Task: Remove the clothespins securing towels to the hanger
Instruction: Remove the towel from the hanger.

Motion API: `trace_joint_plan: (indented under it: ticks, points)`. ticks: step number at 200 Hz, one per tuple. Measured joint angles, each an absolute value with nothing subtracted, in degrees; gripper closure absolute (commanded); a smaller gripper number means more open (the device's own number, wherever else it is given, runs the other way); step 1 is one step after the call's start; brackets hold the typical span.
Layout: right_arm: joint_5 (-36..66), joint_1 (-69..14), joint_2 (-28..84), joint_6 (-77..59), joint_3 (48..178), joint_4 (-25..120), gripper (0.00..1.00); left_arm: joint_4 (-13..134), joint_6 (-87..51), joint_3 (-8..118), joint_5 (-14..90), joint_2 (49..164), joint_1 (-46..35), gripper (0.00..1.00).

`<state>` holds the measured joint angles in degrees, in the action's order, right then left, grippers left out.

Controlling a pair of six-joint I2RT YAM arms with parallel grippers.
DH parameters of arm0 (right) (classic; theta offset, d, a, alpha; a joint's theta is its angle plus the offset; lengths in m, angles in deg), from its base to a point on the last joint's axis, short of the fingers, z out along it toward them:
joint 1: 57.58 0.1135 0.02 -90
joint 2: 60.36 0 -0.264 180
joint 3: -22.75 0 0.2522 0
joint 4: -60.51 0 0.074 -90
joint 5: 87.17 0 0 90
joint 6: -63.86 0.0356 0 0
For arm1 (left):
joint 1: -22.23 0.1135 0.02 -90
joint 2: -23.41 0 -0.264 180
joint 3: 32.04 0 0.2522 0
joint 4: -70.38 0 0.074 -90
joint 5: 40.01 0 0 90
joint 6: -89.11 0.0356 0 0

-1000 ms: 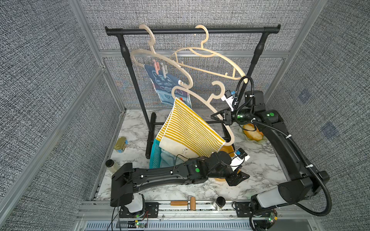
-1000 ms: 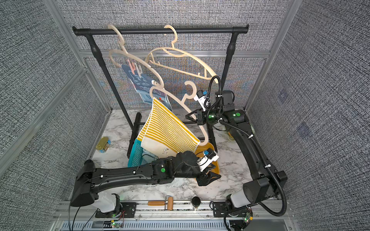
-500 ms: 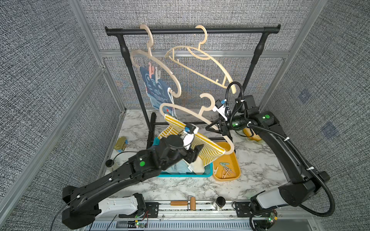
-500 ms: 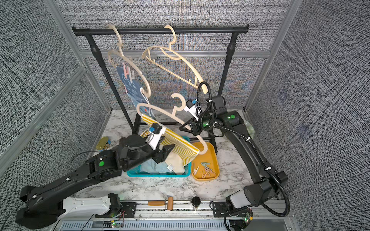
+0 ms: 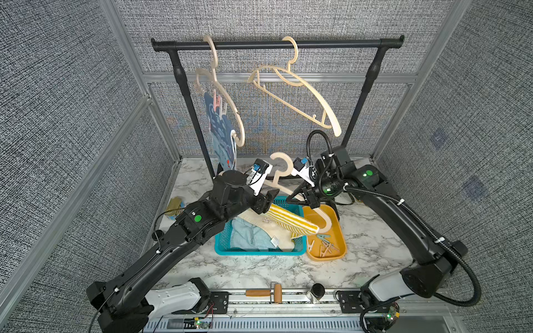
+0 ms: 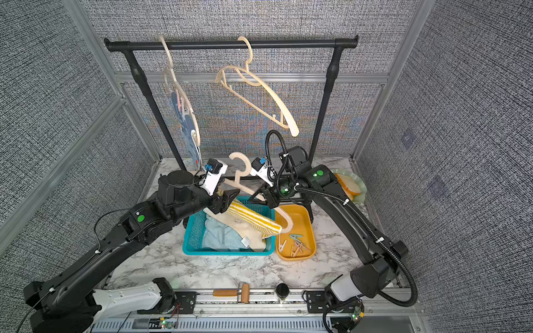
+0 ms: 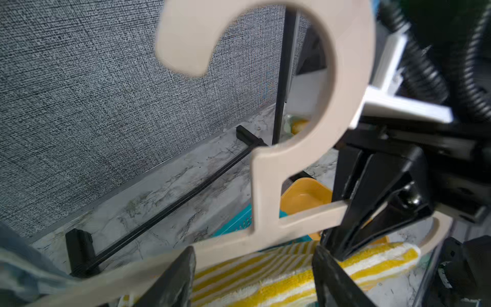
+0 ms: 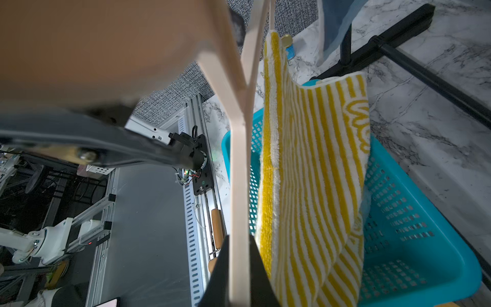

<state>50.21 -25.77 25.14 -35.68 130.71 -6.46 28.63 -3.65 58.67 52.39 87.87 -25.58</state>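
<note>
A hanger (image 5: pixel 284 165) is being pinched by the pressed-together right gripper (image 5: pixel 308 199), low over the basket (image 5: pixel 259 253) and tray (image 5: pixel 327 258) at the table's middle. The striped towel (image 5: pixel 288 220) is being draped from it into the basket beside the aqua towel (image 5: pixel 248 233), with nothing showing clipped on it. The left gripper (image 5: pixel 266 201) is being held spread at the hanger's arm, gripping nothing. Loose clothespins (image 5: pixel 324 246) are lying in the tray. The blue towel (image 5: pixel 220 129) is hanging pinned under the rail (image 5: pixel 274 44), so that part is judged left. Room is being squeezed between the grippers, while the table's front edge is lying open.
</note>
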Motion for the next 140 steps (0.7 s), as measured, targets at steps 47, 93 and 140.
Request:
trace_joint_plan:
  ticks: [47, 93, 140]
  points:
    - [49.6, -27.1, 23.5, -35.4, 129.0, -5.5, 1.00, 27.8, -4.6, 55.9, 50.4, 85.8, -25.2, 0.31]
    - [50.2, -31.7, 20.4, -33.0, 127.8, -3.8, 1.00, 19.0, -11.0, 52.1, 58.5, 79.0, -24.9, 0.31]
    - [53.8, -35.0, 18.4, -30.1, 125.9, -1.4, 1.00, 16.2, -14.7, 43.0, 59.8, 74.8, -15.5, 0.30]
